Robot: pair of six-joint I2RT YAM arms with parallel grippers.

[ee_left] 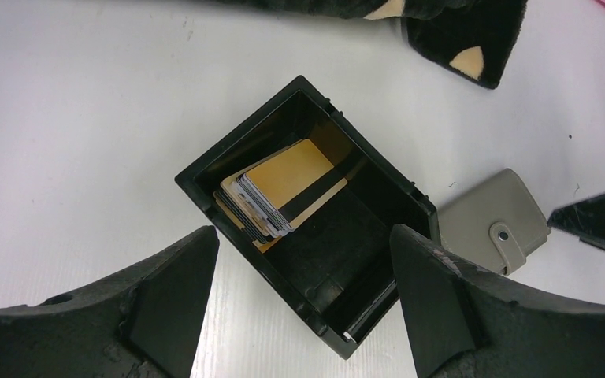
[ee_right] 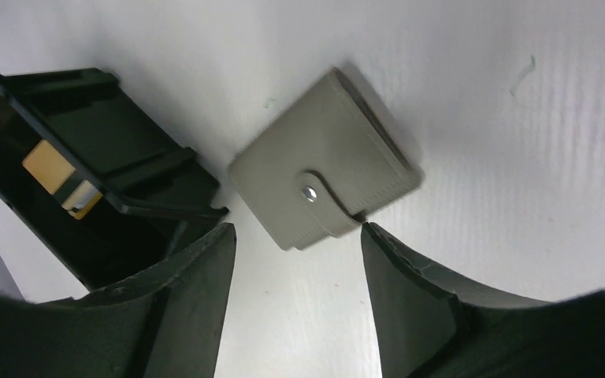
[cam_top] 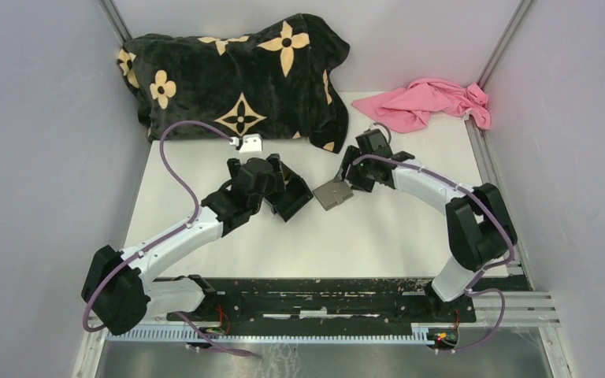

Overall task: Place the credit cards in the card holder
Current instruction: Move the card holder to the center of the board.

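**Waiting: no cards filed yet**

Released and empty, the left end effector (ee_left: 301, 236) hovers above the credit cards (ee_left: 283, 189) stacked in the black box (ee_left: 240, 126). The right end effector (ee_right: 295, 232), likewise released, hovers above the card holder (ee_right: 323, 157), which lies clasped shut on the table (ee_left: 87, 118).

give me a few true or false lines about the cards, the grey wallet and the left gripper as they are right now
1. The credit cards sit stacked inside the black box. True.
2. The card holder lies open with its slots showing. False: it is folded shut, with the clasp tab snapped over it.
3. The left gripper is shut on a card. False: its jaws stand open above the box and hold nothing.
4. The top card of the stack is gold. True.
5. The pink cloth covers the card holder. False: it lies at the far right of the table, apart from it.
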